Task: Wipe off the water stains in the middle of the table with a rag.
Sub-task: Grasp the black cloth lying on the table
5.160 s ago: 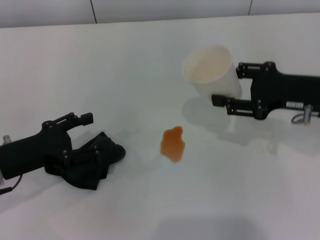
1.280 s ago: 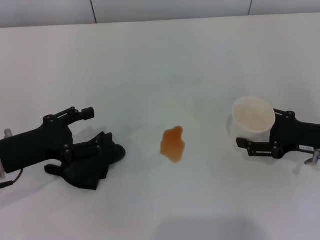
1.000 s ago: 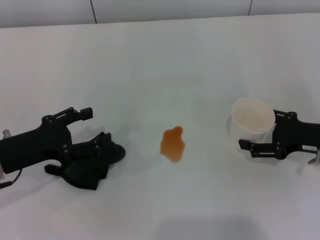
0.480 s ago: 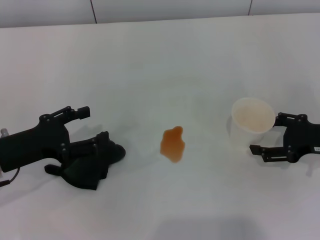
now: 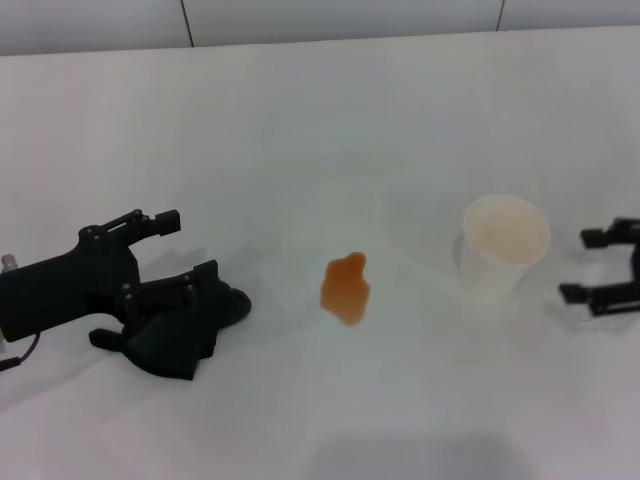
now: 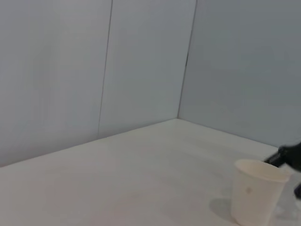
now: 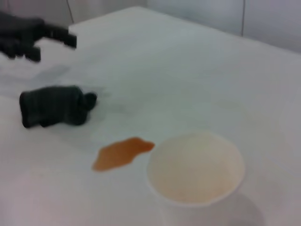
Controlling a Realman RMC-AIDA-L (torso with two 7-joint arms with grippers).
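Standing upright, cup sits right of water stains.

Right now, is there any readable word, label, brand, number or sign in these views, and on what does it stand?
None can be read in any view.
Cup: plain whitish wall; one faint mark shows in the left wrist view, too small to read.
Left gripper and right gripper: black, no legible lettering.
Rag, water stains and table: no text.
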